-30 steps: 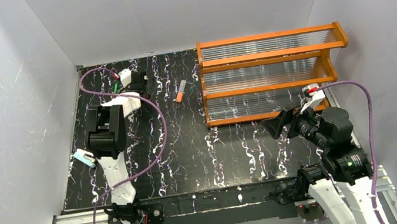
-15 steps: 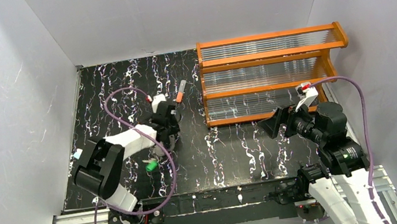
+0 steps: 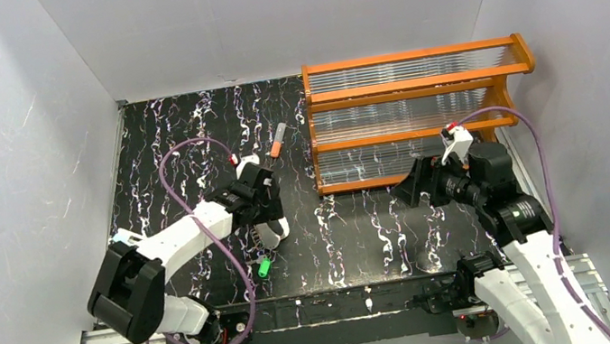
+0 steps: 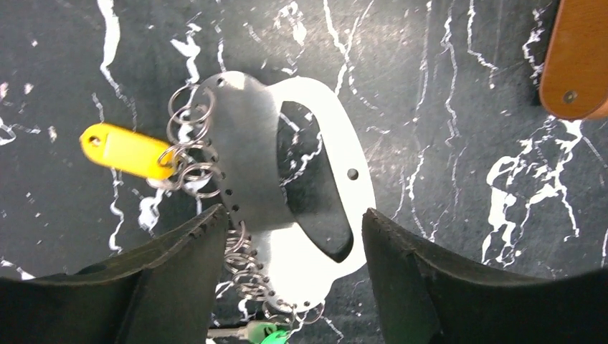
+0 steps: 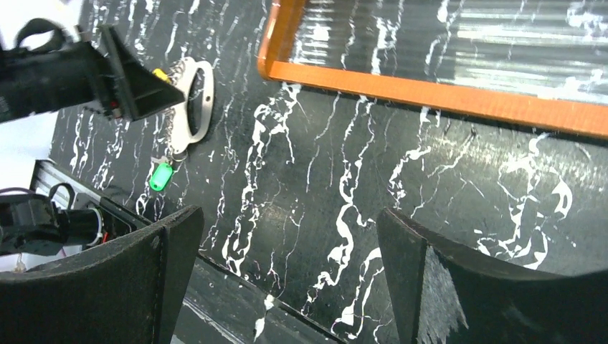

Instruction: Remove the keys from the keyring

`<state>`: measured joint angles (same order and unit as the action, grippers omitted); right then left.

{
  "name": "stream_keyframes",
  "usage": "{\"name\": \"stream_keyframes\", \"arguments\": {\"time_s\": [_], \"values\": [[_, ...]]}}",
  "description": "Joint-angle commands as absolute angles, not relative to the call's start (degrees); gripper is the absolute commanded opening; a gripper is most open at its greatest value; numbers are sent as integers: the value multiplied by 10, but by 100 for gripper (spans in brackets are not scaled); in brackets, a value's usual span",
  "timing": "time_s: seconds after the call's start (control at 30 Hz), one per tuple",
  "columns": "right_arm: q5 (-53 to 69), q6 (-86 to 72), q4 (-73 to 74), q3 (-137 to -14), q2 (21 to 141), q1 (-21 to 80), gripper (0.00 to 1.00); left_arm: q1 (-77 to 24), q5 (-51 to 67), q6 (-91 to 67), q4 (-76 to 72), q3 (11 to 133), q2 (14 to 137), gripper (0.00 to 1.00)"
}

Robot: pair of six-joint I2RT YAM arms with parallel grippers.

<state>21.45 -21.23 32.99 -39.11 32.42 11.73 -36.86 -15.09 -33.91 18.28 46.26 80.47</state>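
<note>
Dull grey metal keyring (image 4: 247, 154), shiny wire rings (image 4: 188, 115), smooth yellow plastic key head (image 4: 125, 150), glossy marbled table (image 4: 444, 107)

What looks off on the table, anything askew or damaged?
Nothing damaged or spilled. Only stray items: an orange-and-grey stick lying loose and slanted beside the orange rack, and a light-blue-and-white object at the table's left edge. The keyring lies flat between the open left fingers, yellow key and green key still attached.
</note>
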Motion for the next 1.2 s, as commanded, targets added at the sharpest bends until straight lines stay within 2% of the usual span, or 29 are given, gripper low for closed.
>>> {"name": "stream_keyframes", "arguments": {"time_s": [0.0, 0.2, 0.37, 0.73, 1.0, 1.17], "values": [[176, -235, 349, -420, 383, 119, 99, -367, -185, -342, 256, 436, 763, 69], [158, -270, 357, -408, 473, 119, 99, -367, -204, -331, 265, 416, 681, 80], [103, -320, 328, -388, 519, 119, 99, -366, -211, -307, 258, 406, 662, 84], [4, -381, 105, -285, 613, 119, 99, -366, -174, -293, 227, 400, 659, 91], [-35, -355, -28, -322, 760, 119, 99, -366, -140, -304, 205, 390, 682, 92], [-50, -321, -82, -391, 865, 117, 99, -362, -127, -305, 195, 389, 689, 93]]}}
